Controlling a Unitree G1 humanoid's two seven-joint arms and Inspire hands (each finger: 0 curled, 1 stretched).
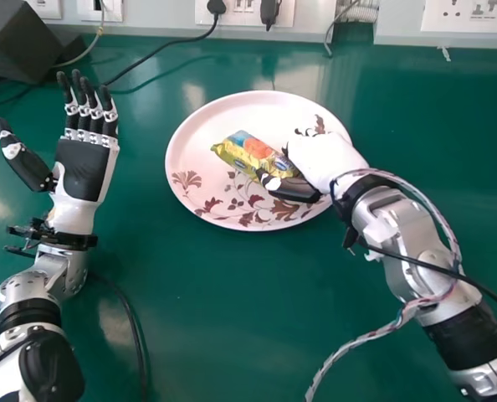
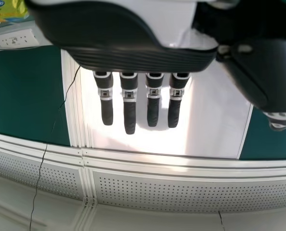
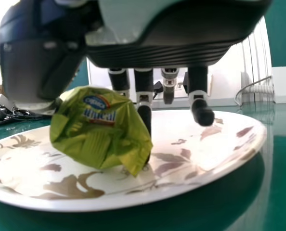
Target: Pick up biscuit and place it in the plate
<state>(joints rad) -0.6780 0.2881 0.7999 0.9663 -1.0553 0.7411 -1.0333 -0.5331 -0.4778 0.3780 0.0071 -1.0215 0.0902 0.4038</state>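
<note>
Biscuit packet, wrapped in yellow-green with a patch of blue and orange, lies over the inner part of the plate, within its rim and slanted in the head view. The wrapper is crinkled, its gathered end showing in the right wrist view; I cannot tell whether the packet's weight rests on the plate.

The right hand has the packet pinched lightly, the thumb against one side and a finger against the other, while its remaining fingers hang fairly straight, a little spread. This hand reaches in over the plate's right side.

Around the packet, the round plate is pale, with brown and reddish leaves and flowers scattered over its surface. It sits flat on the green table.

To the left of the plate, well apart from it, the left hand is palm up and wide open, fingers straight, thumb out to the side, holding nothing.

Beyond, wall sockets line the back, and a dark box stands in the far left corner beside some cables.
</note>
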